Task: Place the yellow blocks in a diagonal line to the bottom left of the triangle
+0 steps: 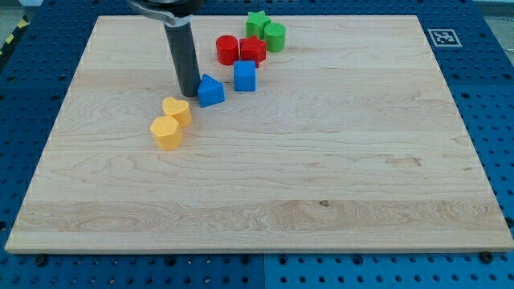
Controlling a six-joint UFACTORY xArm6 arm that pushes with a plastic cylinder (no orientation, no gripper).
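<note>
My tip (189, 93): there is no claw on this arm, so nothing opens or holds; the rod's end rests on the counter (321, 185) just left of the blue triangle block (211, 91), nearly touching it.
Landmark: the blue triangle block, with a blue cube (245, 76) to its upper right.
Yellow heart block (177, 110): just to the triangle's bottom left, close beside it.
Yellow hexagon block (167, 132): further along that line, touching the heart (the pair already looks diagonal).
Direction from my tip: both yellows lie below and slightly left.
Other blocks: red cylinder (227, 50), red star (253, 50), green star (257, 22) and green cylinder (275, 36), all beyond the triangle's upper right.
Room: bare wood below and left of the triangle.
</note>
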